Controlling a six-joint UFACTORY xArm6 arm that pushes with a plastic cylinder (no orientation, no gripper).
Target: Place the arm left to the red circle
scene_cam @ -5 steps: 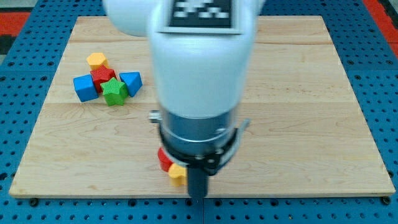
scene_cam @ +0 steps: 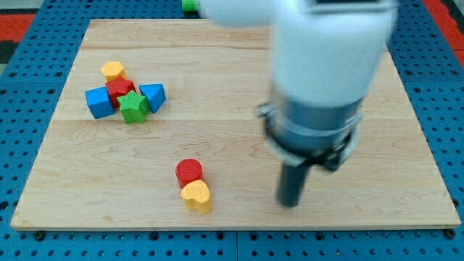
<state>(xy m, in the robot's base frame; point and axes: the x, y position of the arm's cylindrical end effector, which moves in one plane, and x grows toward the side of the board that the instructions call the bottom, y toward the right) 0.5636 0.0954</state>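
While you look across the wooden board (scene_cam: 239,65), you find my tip (scene_cam: 290,204) moving low over it in the lower right part of the view, well apart from the red circle (scene_cam: 189,171) and on that block's right side, not its left. My tip is a bare rod end with nothing clamped on it and touching no block. You see the red circle near the view's bottom, a little left of centre, with a yellow heart (scene_cam: 196,195) touching it just below and slightly to the right. That heart sits close to the board's bottom edge. Bare wood runs from the red circle's left side out to the board's left edge. Toward the view's upper left you have a tight cluster: a yellow hexagon (scene_cam: 112,70) at its top, a red block (scene_cam: 119,89) beneath it, a blue cube (scene_cam: 99,102) on the left, a green star (scene_cam: 133,106) at the bottom, and a blue triangle (scene_cam: 153,95) on the right. You can also make out a green block (scene_cam: 190,5) past the board's top edge, its shape unclear.
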